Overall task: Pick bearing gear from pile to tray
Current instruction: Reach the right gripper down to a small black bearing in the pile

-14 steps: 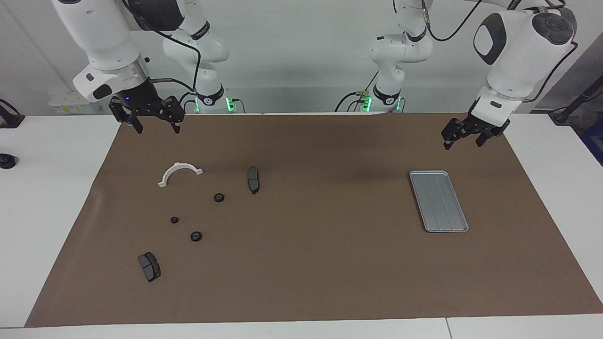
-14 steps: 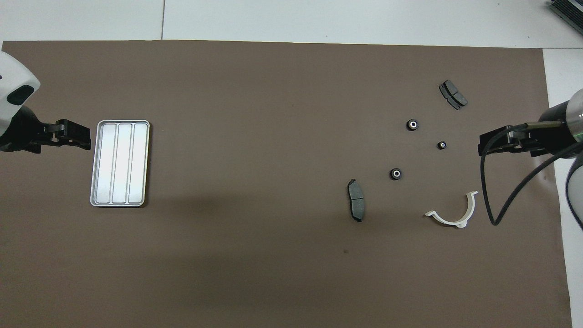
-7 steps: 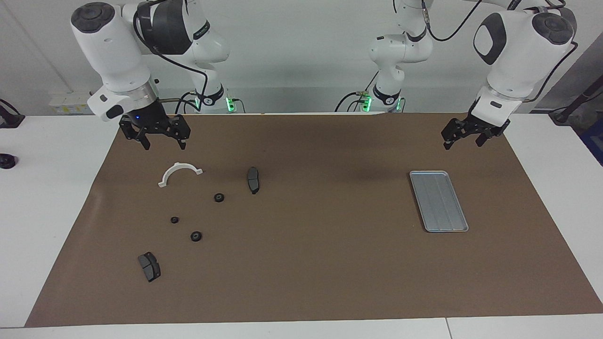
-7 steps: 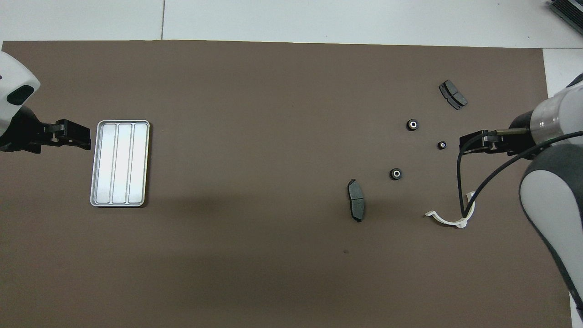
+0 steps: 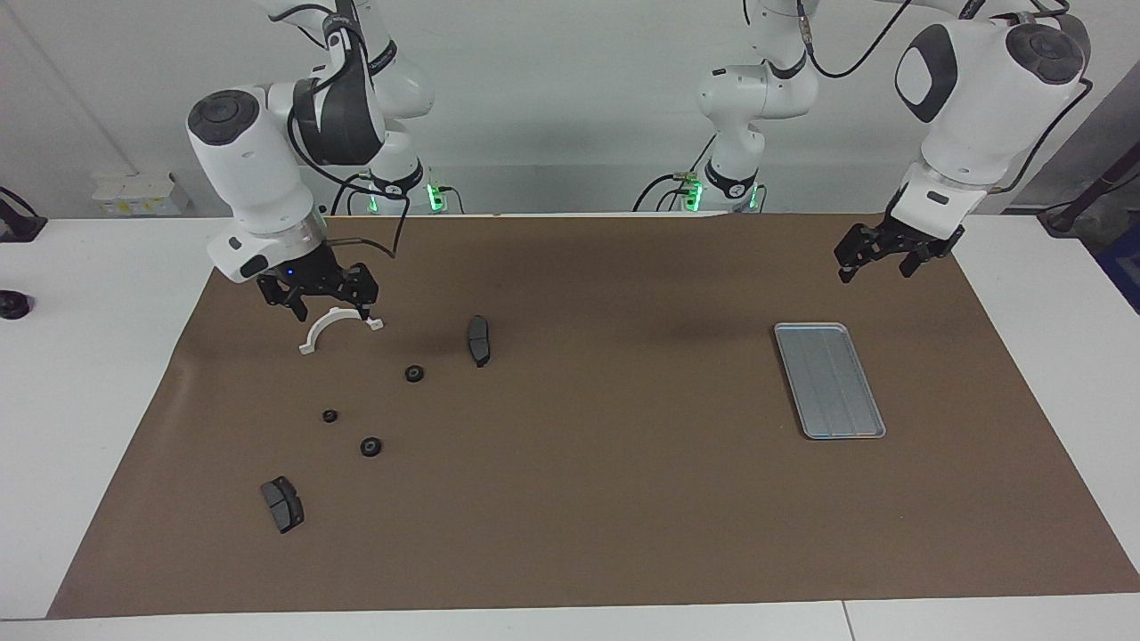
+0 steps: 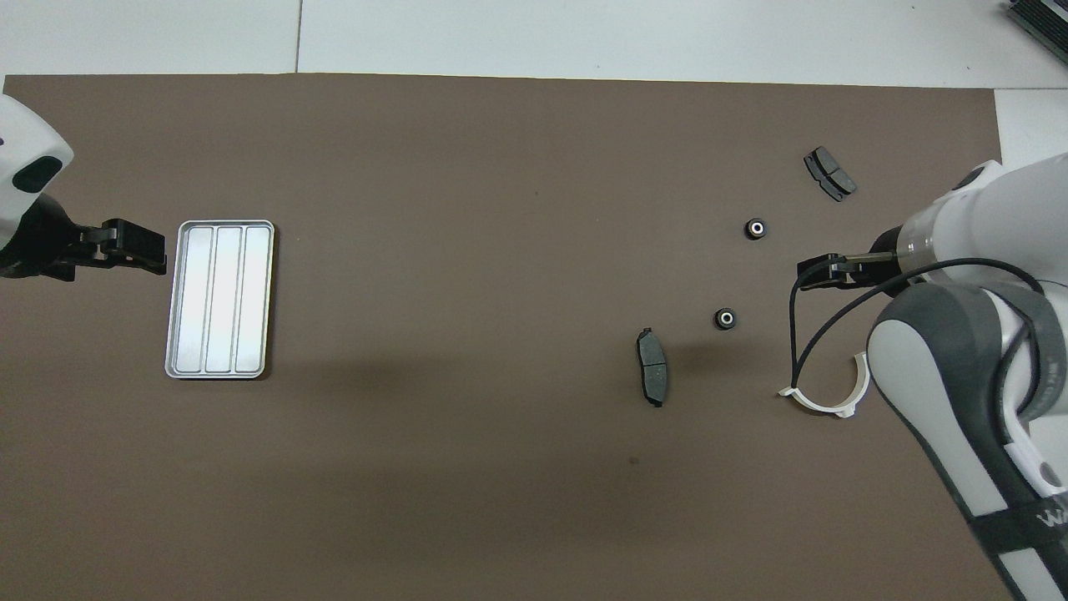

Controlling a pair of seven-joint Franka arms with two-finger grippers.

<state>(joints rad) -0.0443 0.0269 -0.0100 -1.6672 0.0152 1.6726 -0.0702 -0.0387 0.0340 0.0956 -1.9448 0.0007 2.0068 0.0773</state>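
The pile lies toward the right arm's end of the brown mat. It holds three black bearing gears (image 5: pixel 414 373) (image 5: pixel 329 416) (image 5: pixel 370 446), two dark grey pads (image 5: pixel 479 339) (image 5: pixel 282 504) and a white half-ring bracket (image 5: pixel 338 324). My right gripper (image 5: pixel 332 313) hangs open over the pile by the bracket and touches nothing. From overhead the right gripper (image 6: pixel 809 273) covers the smallest gear, so only two gears (image 6: pixel 726 318) (image 6: pixel 756 228) show. The silver tray (image 5: pixel 829 380) (image 6: pixel 219 298) lies bare toward the left arm's end. My left gripper (image 5: pixel 875 270) (image 6: pixel 158 253) waits open beside the tray.
The brown mat (image 5: pixel 606 499) covers most of the white table (image 5: pixel 80 374). A black cable (image 6: pixel 805 334) loops down from the right wrist over the bracket (image 6: pixel 826 402). The pads (image 6: pixel 652 377) (image 6: pixel 829 173) lie at the pile's edges.
The right arm has come down and swung out from the mat's corner to hang over the pile; from overhead it now hides the smallest gear. The left arm has not moved.
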